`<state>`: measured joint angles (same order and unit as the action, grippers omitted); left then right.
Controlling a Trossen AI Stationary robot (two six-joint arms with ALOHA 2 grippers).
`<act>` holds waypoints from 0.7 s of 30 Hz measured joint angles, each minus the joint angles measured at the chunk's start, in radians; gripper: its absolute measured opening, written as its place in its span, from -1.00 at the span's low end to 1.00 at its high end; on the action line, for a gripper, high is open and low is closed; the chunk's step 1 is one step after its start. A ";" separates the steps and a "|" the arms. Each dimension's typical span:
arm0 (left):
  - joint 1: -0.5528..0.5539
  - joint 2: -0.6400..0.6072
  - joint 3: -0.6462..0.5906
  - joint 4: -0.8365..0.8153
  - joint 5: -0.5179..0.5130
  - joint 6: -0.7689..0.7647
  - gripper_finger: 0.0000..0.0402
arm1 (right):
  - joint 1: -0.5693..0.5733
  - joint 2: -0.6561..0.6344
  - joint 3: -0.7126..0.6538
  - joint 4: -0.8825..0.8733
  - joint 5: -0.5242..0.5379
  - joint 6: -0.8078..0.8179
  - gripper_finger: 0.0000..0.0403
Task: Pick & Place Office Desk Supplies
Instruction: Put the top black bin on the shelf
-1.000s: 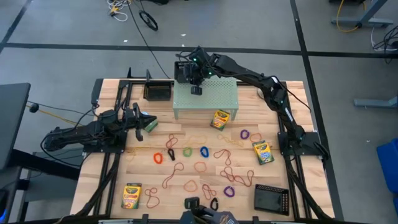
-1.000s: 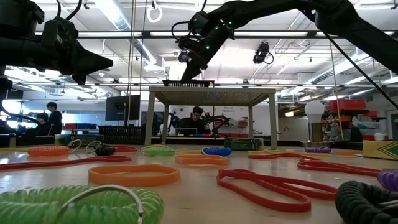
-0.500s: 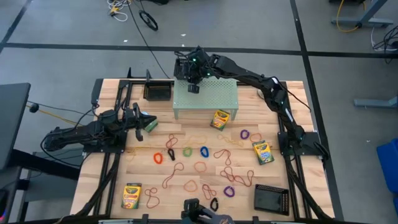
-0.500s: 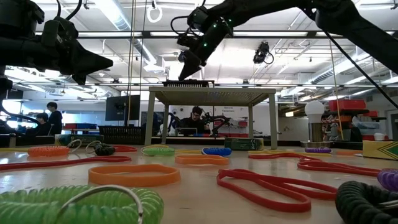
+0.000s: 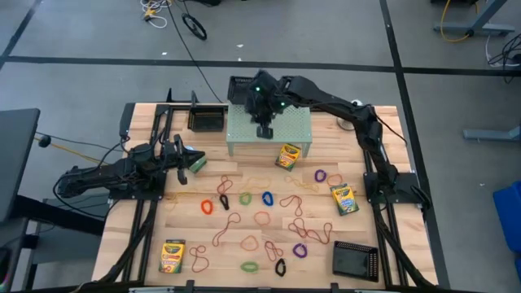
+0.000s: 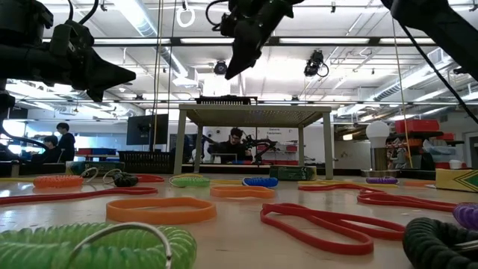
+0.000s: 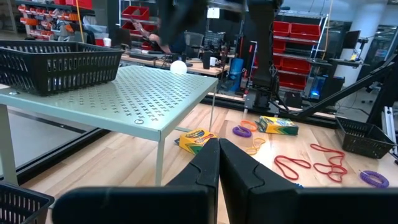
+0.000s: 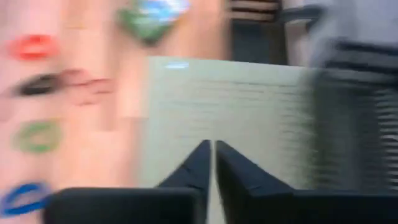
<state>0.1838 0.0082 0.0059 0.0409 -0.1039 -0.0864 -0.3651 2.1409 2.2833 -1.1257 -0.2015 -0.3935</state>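
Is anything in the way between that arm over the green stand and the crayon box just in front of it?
Nothing visible blocks it. The right gripper hangs over the pale green riser, and the crayon box lies on open table just past the riser's front edge, with only thin rubber bands beyond it.

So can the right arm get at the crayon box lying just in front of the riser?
Probably yes. The right pincer hangs shut above the pale green riser, and the crayon box lies just off its front edge on open table, nothing on top of it.

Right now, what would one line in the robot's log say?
right claw: shut, empty, above green riser | left claw: shut, idle at table's left | crayon boxes: on table
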 joint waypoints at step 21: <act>0.000 0.000 0.000 0.000 0.007 0.000 -0.94 | 0.380 -0.533 -1.168 1.073 0.542 0.501 -0.97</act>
<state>0.1837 0.0078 0.0059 0.0406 -0.0968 -0.0864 0.0147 1.6079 1.1151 -0.0523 0.3407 0.1072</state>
